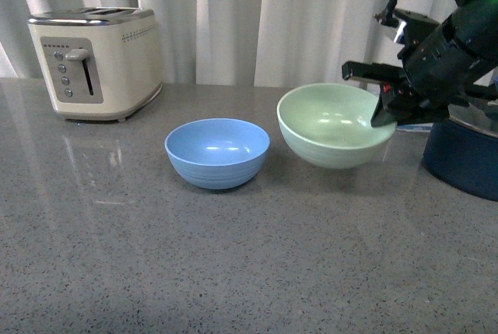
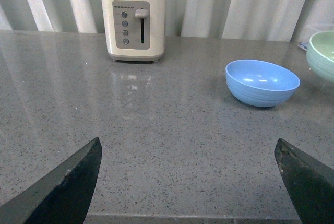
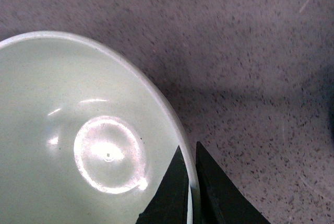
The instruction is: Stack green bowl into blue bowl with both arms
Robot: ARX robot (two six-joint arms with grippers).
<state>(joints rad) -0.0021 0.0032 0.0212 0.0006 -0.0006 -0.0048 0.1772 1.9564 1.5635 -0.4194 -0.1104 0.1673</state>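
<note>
Right wrist view: pinches green bowl (image 3: 104,145) by thin rim with right gripper (image 3: 189,153); seems light, stiff, slick, so liable to pivot; holds left gripper (image 2: 187,148) apart, empty

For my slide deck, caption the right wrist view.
Right gripper clamped on the green bowl rim, speckled gray countertop beyond.

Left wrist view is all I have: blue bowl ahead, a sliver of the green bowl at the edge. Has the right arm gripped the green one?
Observer: Yes. The right gripper is shut on the rim of the green bowl, one finger inside, one outside.
Operator: Anything close to that arm?
Observer: A dark navy pot stands right beside it, on the far side from the blue bowl.
</note>
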